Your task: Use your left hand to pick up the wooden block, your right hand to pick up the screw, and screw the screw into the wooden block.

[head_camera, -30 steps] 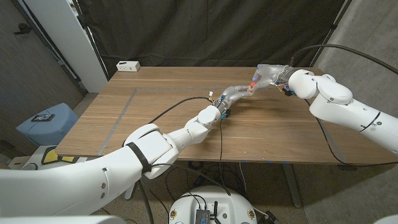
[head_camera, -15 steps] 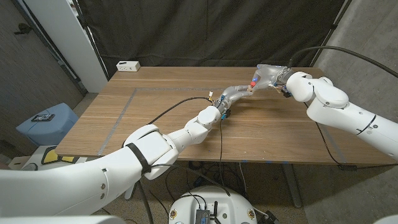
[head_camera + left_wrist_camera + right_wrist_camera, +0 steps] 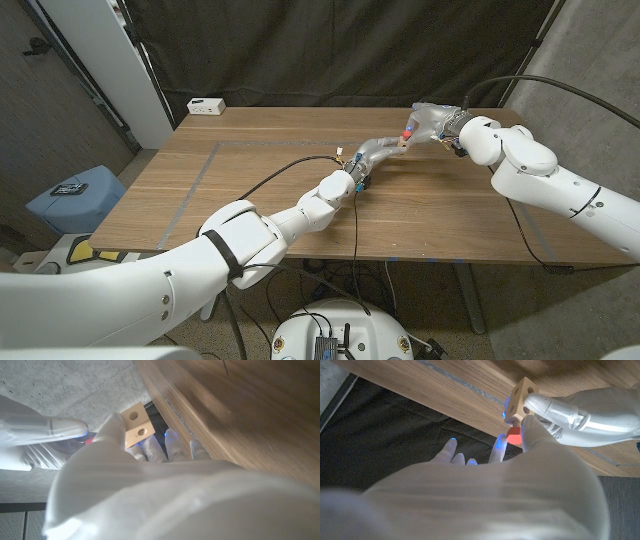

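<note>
Both hands meet above the far part of the wooden table. Left hand grips the wooden block between thumb and curled fingers; two holes show on the block's face. Right hand pinches the red-headed screw, thumb and fingertip closed on it, its head just under the block, touching.

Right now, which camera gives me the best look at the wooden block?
The left wrist view: the wooden block shows a bare face with two holes, held by the left hand. The right wrist view shows the block with holes too, but the right hand and the red screw head crowd it. In the head view it is too small to make out.
</note>
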`<control>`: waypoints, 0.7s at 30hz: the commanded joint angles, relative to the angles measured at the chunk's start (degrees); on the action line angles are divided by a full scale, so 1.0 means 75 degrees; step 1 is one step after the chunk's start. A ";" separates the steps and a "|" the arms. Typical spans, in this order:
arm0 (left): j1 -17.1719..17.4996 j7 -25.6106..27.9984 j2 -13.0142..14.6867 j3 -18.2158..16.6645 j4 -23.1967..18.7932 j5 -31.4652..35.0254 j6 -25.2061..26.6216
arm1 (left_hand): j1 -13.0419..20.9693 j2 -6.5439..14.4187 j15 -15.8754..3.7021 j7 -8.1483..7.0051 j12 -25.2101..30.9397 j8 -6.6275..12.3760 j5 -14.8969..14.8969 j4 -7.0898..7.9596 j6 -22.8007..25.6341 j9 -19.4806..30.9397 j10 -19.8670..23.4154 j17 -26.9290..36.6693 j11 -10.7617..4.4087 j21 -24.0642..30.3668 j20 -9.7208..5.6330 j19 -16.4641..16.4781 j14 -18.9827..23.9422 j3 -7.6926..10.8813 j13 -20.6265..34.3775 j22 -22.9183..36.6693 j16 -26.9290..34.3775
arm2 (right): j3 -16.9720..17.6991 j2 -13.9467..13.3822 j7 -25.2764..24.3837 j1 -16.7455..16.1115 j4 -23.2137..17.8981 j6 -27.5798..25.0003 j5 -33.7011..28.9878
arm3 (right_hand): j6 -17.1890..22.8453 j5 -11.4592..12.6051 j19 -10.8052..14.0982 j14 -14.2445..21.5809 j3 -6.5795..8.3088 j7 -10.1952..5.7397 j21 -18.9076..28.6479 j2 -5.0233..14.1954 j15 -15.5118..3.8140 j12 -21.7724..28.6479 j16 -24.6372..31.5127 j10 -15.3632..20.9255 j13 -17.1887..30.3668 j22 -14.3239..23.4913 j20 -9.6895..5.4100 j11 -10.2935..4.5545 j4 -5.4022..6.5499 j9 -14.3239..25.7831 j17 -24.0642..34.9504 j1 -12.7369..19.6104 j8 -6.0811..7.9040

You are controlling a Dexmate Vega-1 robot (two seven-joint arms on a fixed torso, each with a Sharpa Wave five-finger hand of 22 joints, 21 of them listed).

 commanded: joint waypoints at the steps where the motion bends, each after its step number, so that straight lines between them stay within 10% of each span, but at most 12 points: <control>1: -0.0072 -0.0056 -0.0046 0.0033 0.0081 -0.0007 0.0073 | 0.0024 -0.0026 -0.0381 -0.0030 0.0037 0.0073 0.0043 -0.0037 0.0085 0.0041 0.0031 0.0013 -0.0004 0.0048 0.0036 0.0008 0.0021 0.0018 0.0040 0.0027 0.0011 | 0.0051 0.0004 0.0076 0.0066 0.0065 0.0096 -0.0056 | 0.0058 -0.0010 0.0060 0.0021 0.0031 -0.0010 0.0031 -0.0049 0.0040 0.0050 0.0028 0.0032 0.0019 0.0016 0.0027 0.0021 0.0031 0.0016 0.0015 0.0044 0.0058; 21: -0.0051 -0.0039 -0.0010 0.0044 0.0047 -0.0008 0.0012 | -0.0038 0.0011 -0.0373 -0.0042 0.0048 0.0067 0.0046 -0.0037 0.0049 0.0043 0.0005 0.0019 -0.0003 0.0044 0.0054 -0.0001 0.0014 0.0018 0.0050 0.0027 0.0007 | 0.0071 0.0048 0.0203 0.0151 0.0140 0.0207 -0.0060 | 0.0036 -0.0030 0.0047 -0.0002 0.0046 -0.0020 0.0015 -0.0045 0.0053 0.0032 0.0012 0.0023 0.0022 0.0017 0.0036 0.0007 0.0071 -0.0019 0.0025 0.0070 0.0062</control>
